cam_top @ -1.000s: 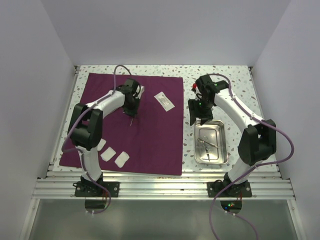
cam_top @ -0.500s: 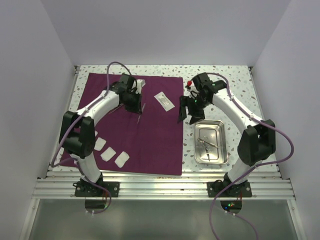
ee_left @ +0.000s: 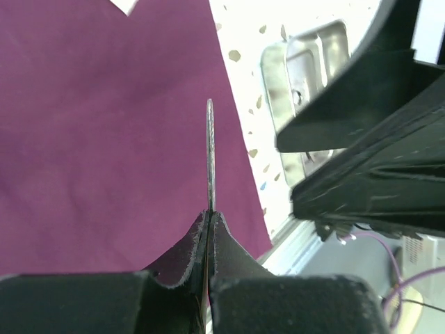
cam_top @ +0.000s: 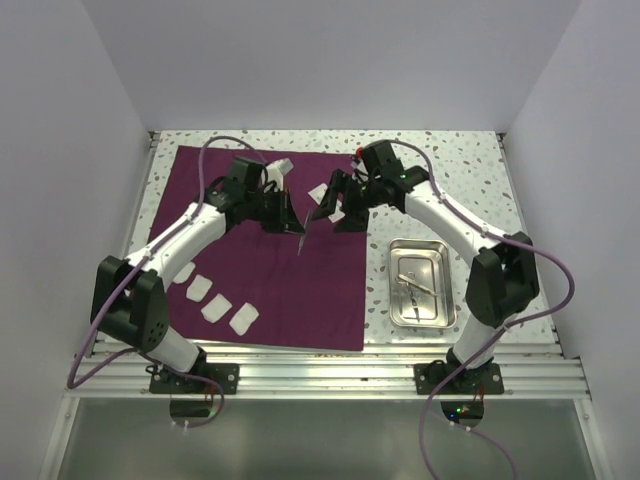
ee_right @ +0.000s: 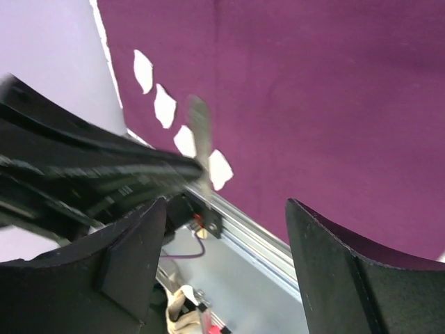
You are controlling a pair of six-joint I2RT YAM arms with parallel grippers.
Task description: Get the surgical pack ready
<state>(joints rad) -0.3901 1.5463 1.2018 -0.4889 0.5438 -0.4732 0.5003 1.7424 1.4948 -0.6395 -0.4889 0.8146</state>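
My left gripper (cam_top: 296,222) has its jaws pressed together on a thin metal instrument (ee_left: 210,149). The blade sticks straight out past the fingertips, edge-on to the left wrist camera and raised above the maroon cloth (cam_top: 250,260).

My right gripper (cam_top: 337,208) sits just to the right of the left jaws, nearly tip to tip with them. Its jaws are spread wide with nothing between them. From the right wrist camera, the instrument (ee_right: 200,136) shows as a blurred upright strip just ahead of the left-hand finger (ee_right: 132,257). The left gripper (ee_right: 90,174) is the dark mass crossing in from that side.

The cloth lies flat under both sets of jaws. The white pads (cam_top: 215,308) rest in a row on its near left part, well clear of either gripper. The steel tray (cam_top: 442,300) sits off the cloth on the speckled table (cam_top: 440,150), nearer to me than the right jaws, with more instruments (cam_top: 413,284) inside it.
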